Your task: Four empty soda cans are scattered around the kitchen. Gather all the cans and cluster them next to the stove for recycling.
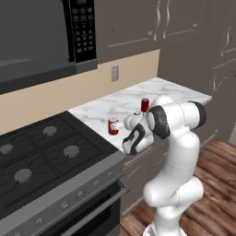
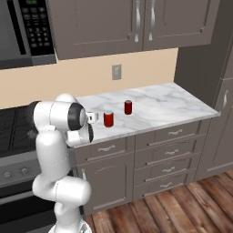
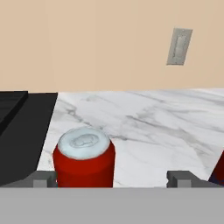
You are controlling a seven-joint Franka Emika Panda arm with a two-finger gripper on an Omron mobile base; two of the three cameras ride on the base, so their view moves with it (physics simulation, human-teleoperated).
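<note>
Red can (image 3: 84, 157) upright on the marble counter (image 3: 153, 127), lower left of the hand view, just beside the stove (image 3: 22, 131). Sits between the spread fingertips (image 3: 43, 178), hugging the left one. Gripper (image 3: 113, 179) wide open, pinching nothing. Second can (image 2: 128, 107) farther right.

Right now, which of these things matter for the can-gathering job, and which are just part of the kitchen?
Part of the job:
- near soda can
- far soda can
- stove
- marble counter
- gripper, open at the near can

Just there:
- microwave
- wall outlet
- upper cabinets
- drawers
</note>
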